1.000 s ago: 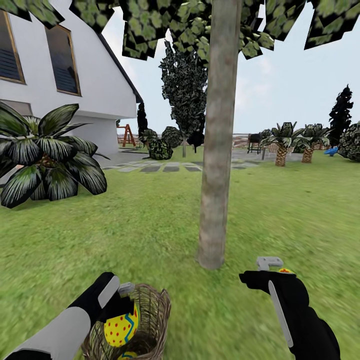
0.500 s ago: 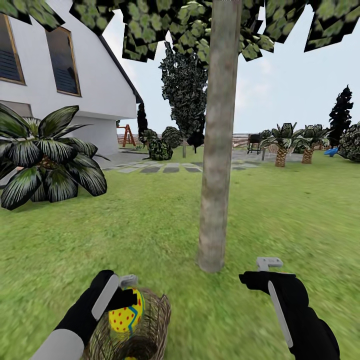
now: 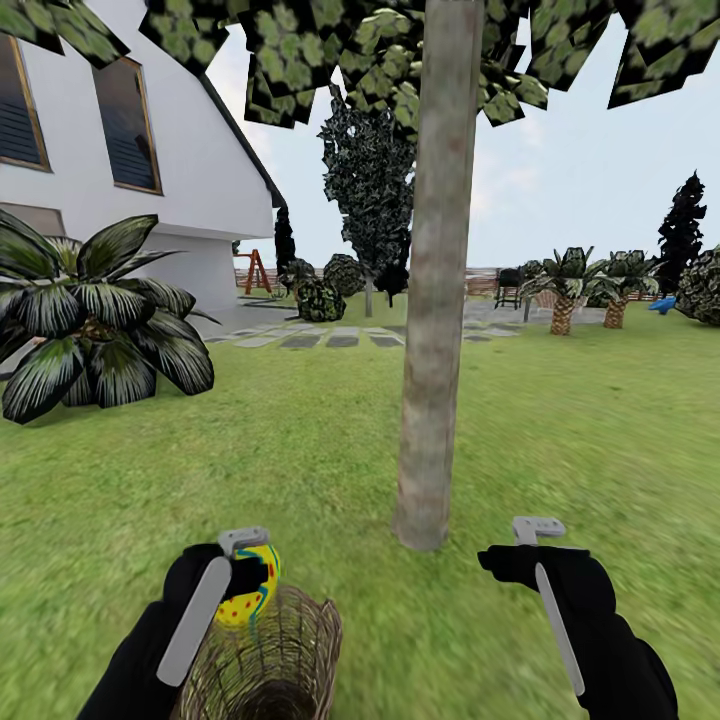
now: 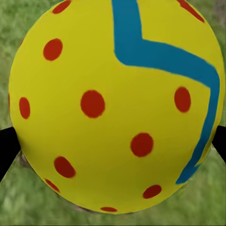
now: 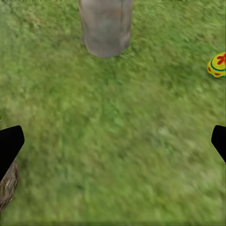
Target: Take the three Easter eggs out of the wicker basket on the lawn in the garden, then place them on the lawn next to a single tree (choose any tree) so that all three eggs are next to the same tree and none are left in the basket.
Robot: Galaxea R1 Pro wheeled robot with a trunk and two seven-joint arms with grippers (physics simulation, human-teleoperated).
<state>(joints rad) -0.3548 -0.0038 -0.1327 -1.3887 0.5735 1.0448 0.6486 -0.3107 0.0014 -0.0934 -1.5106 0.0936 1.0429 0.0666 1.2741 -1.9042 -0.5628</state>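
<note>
Yellow egg [image 3: 250, 584] with red dots and a blue zigzag band sits clamped between the left gripper's [image 3: 243, 562] fingers, held just above the far rim of the brown woven wicker basket [image 3: 262, 655]. A second painted egg [image 5: 218, 65] lies on the mottled green lawn [image 3: 300, 460] near the foot of the thick grey-brown tree trunk [image 3: 432, 300]. The right gripper [image 3: 532, 540] hovers above the grass, its dark fingers [image 5: 10, 143] spread wide with nothing between them. A broad-leaved dark palm bush [image 3: 90, 320] stands to the left before the white house [image 3: 120, 140]. Grey stepping stones [image 3: 330, 338], short palms [image 3: 563, 285] and dark cypress-like trees [image 3: 368, 180] lie farther off. The trunk rises directly ahead between both arms.
</note>
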